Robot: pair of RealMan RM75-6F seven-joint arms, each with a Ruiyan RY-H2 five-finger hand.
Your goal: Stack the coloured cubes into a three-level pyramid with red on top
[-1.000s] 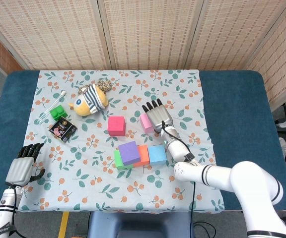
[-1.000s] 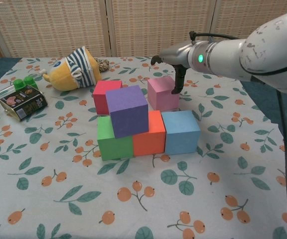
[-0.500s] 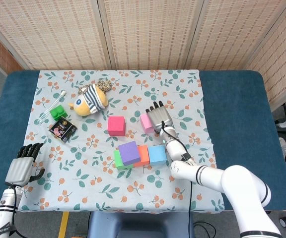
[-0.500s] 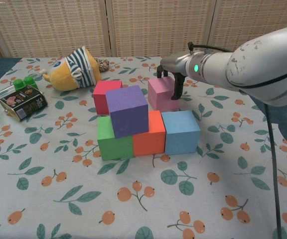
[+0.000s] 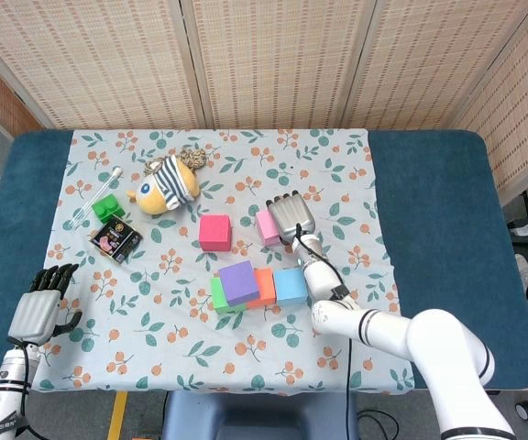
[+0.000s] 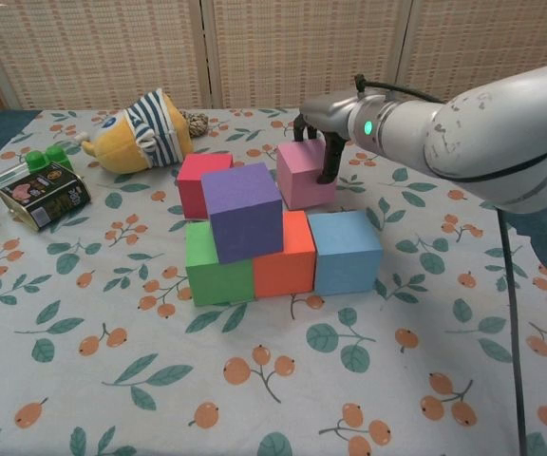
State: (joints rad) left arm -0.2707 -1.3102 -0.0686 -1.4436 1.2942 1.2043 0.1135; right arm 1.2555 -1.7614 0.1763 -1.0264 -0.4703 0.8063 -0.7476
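Right hand [image 6: 317, 142] taking hold of the pink cube [image 6: 304, 177] for the second level.

Its fingers curl over the pink cube, which sits just behind the blue cube [image 6: 346, 251]; whether the grip is firm I cannot tell. The purple cube [image 6: 243, 209] already rests on the green cube [image 6: 211, 268] and orange cube [image 6: 286, 258]. Next, I judge: lift the pink cube and set it beside the purple one. The red cube [image 6: 196, 181] waits behind the stack. The left hand [image 5: 37, 310], fingers loosely curled, hangs idle well away.

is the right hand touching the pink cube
Touching. The chest view shows the right hand over the pink cube, its dark fingers lying against the cube's top and right side.
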